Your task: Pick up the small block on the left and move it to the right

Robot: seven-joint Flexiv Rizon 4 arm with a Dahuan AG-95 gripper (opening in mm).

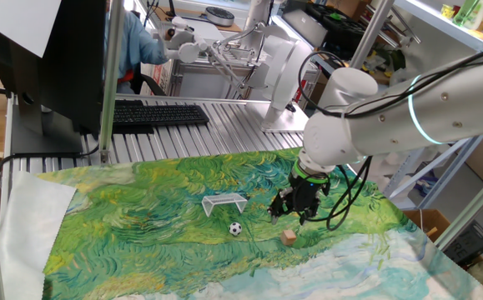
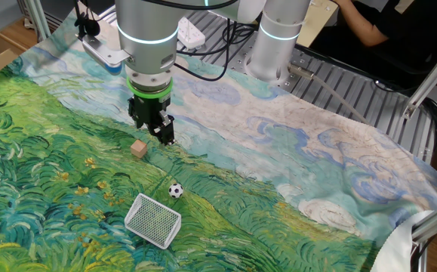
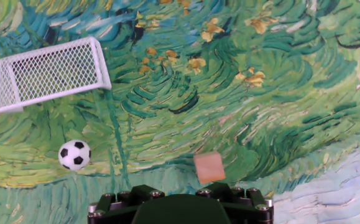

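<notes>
One small block (image 2: 138,148) lies free on worktop; we see pincer (image 2: 160,134) just beside it, jaws apart, empty. Approach step, we judge; next: centre over block, clamp.

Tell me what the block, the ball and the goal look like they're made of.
The small block: probably bare wood, matte tan with plain faces. The soccer ball: smooth black-and-white panels, likely plastic or rubber; can't tell which. The goal: white frame, seemingly plastic, with fine white mesh netting.
</notes>
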